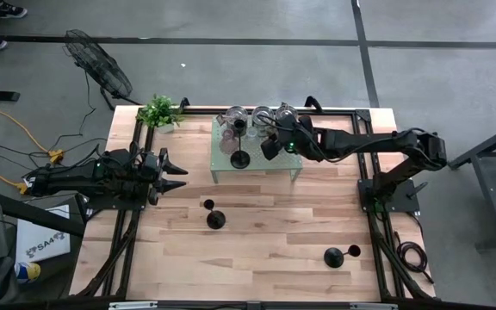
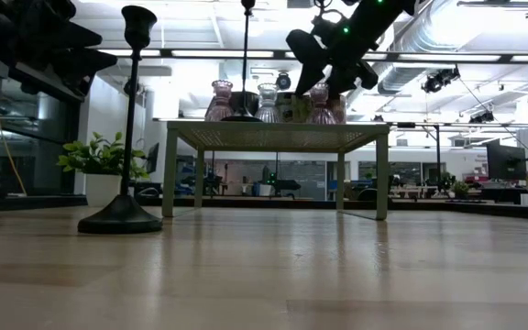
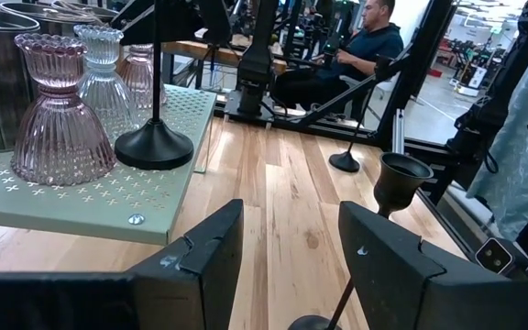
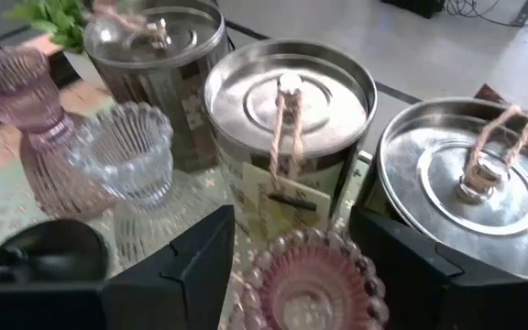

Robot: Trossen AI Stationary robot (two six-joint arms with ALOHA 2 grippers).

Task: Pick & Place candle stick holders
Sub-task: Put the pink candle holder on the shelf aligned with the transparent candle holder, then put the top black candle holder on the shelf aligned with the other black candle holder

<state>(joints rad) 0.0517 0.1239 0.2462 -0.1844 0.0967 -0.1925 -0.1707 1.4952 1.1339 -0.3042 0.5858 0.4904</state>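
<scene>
Three black candle stick holders are present. One stands upright on the pale green perforated stand at the rear of the desk; this shelf holder sits near the stand's left half, just beside the ribbed glass vases. A second, the centre holder, stands upright on the bare wood in front of the stand. A third, the right holder, sits toward the front right of the desk — well apart from the other two.

The right end effector hangs above the rear of the stand, its fingers spread and nothing between them. Directly under it, in the right wrist view, is a pink beaded glass vase; three lidded metal tins with twine loops stand just behind, and a clear ribbed vase and a pink ribbed vase lie to one side.

The left end effector waits raised at the desk's left side, fingers spread and empty, pointed toward the stand.

A potted green plant occupies the rear left corner. Beyond the desk, the left wrist view shows a seated person in dark clothing — not in contact with the rig.
</scene>
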